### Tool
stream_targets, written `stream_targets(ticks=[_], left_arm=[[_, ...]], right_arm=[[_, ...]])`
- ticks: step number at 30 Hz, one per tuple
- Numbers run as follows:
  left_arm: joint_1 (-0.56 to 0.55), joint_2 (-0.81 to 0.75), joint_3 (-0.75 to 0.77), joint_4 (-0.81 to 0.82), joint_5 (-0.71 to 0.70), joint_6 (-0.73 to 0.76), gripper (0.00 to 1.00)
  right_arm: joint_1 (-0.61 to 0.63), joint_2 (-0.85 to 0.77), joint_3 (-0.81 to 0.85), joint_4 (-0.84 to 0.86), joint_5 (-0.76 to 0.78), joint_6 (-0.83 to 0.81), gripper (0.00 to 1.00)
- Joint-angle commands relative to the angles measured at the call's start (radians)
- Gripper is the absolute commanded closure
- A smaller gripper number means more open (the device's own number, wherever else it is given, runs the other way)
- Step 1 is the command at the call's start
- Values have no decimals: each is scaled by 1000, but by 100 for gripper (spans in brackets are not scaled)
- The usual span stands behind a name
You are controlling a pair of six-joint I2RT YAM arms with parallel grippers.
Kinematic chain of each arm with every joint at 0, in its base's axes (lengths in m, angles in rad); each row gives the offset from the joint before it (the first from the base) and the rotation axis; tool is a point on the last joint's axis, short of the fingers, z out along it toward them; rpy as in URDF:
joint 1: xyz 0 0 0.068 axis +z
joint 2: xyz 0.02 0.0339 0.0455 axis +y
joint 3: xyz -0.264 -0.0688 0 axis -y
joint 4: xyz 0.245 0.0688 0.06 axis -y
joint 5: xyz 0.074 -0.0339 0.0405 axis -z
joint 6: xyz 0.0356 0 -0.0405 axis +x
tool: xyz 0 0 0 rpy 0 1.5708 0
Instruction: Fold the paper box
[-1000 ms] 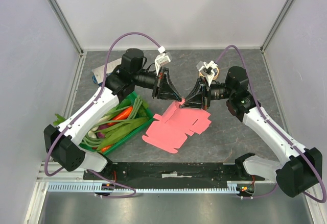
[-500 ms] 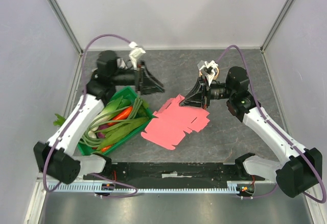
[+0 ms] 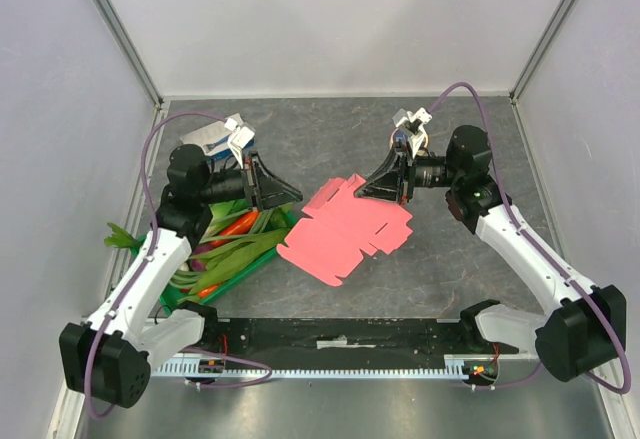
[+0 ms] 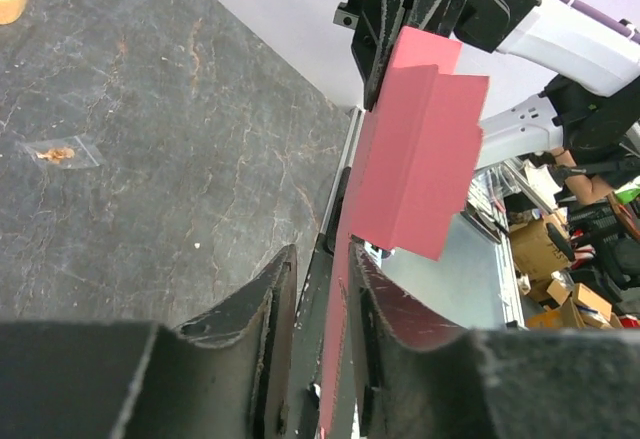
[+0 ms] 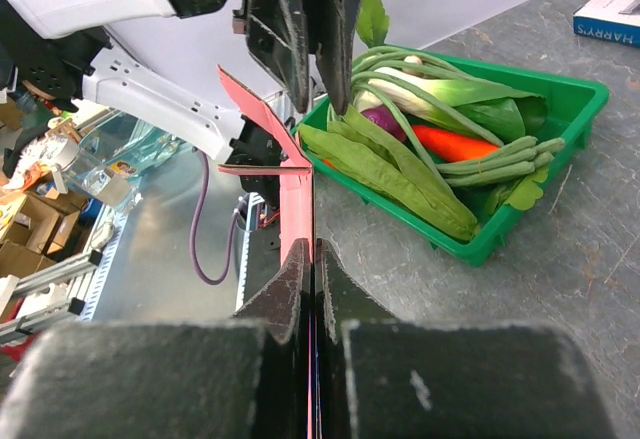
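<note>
folding barely begun: the box [image 3: 345, 234] lies mostly flat, right gripper [image 3: 365, 192] clamped on its edge, left gripper [image 3: 295, 197] apart at the opposite edge.

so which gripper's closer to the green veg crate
Left. The left gripper sits right by the green crate's far corner. The right gripper is across the paper box from it, shut on the box's far edge.

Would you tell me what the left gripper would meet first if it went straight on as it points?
Most likely the paper box, its edge just ahead of the left gripper.
</note>
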Motion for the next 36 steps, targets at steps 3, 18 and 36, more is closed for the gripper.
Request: stream_targets(ticks=[3, 18, 36], left_arm=[[-10, 52, -7, 143, 44, -102, 71], [-149, 45, 10, 180, 102, -77, 69], [-269, 39, 37, 3, -114, 25, 44]], right_arm=[[0, 0, 57, 81, -26, 57, 100], [-11, 36, 67, 16, 34, 20, 100], [-23, 28, 52, -73, 123, -26, 100]])
